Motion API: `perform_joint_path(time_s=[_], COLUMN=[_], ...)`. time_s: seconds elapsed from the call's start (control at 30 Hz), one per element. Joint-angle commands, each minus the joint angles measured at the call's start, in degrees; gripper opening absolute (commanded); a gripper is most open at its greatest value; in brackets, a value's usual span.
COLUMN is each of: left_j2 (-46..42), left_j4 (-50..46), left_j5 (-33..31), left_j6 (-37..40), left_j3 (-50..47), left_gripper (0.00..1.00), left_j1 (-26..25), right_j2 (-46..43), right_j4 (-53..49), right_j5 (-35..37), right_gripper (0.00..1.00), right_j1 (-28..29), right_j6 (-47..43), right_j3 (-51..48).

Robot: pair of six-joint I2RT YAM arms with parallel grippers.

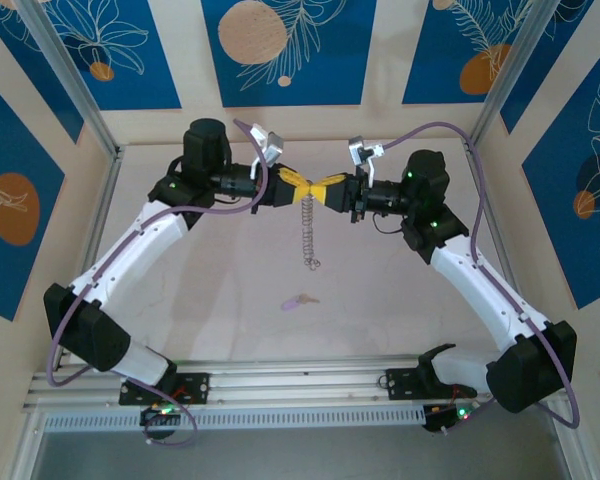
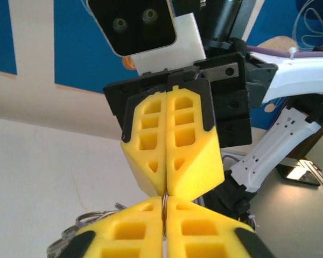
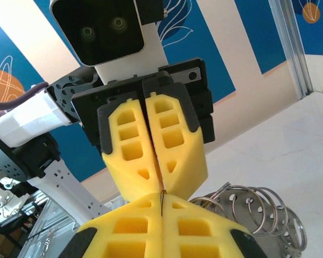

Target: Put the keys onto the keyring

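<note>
Since both arms meet tip to tip in mid-air, we judge they are handing the keyring from left to right: left gripper and right gripper each pinch its wire, loops dangling, while 1 key lies on the table below.

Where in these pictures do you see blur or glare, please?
Top view: evenly lit, the key tiny but distinct. Left wrist view: the keyring at lower left is blurred, and a bright patch glares at right. Right wrist view: the keyring looks sharp.
</note>
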Motion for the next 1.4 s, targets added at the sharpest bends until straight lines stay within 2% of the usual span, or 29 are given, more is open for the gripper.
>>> perform_joint_path(time_s=[0.0, 0.03, 0.13, 0.27, 0.4, 0.53, 0.67, 0.83, 0.97, 1.37], left_j2=[-4.02, -5.09, -7.74, -10.69, -11.62, -12.60, -13.15, -12.07, -11.93, -11.91], left_j4=[8.63, 9.61, 10.51, 11.55, 9.35, 11.79, 12.40, 14.07, 13.38, 13.39], left_j5=[-5.19, -6.82, -10.00, -14.30, -15.41, -15.61, -16.54, -16.37, -17.09, -19.78], left_j6=[-4.46, -5.00, -5.77, -7.84, -8.14, -10.81, -12.34, -14.25, -12.80, -11.36], left_j3=[-3.81, -5.21, -8.06, -11.27, -11.99, -14.70, -16.01, -15.98, -15.71, -17.07], left_gripper=[0.22, 0.28, 0.38, 0.44, 0.44, 0.45, 0.44, 0.43, 0.43, 0.45], left_j1=[-0.54, -0.54, -0.52, -0.54, -0.52, -0.59, -0.54, -0.54, -0.52, -0.46], right_j2=[-2.20, -2.55, -3.76, -5.61, -6.75, -7.44, -8.29, -7.81, -7.45, -5.27], right_j4=[1.80, 2.28, 3.01, 3.81, 4.65, 3.90, -2.15, -4.71, -5.74, -0.70], right_j5=[1.98, 2.48, 4.37, 6.95, 8.86, 9.45, 9.43, 9.36, 9.39, 9.30], right_gripper=[0.00, 0.00, 0.00, 0.00, 0.00, 0.00, 0.00, 0.00, 0.00, 0.00], right_j1=[0.33, 0.33, 0.38, 0.57, 0.68, 0.77, 0.85, 0.35, 0.19, 0.07], right_j6=[1.05, 1.42, 2.11, 2.75, 3.51, 3.56, 0.62, -1.14, -1.91, 1.79], right_j3=[-2.38, -2.95, -4.76, -7.03, -8.68, -8.78, -5.92, -3.59, -2.29, -4.10])
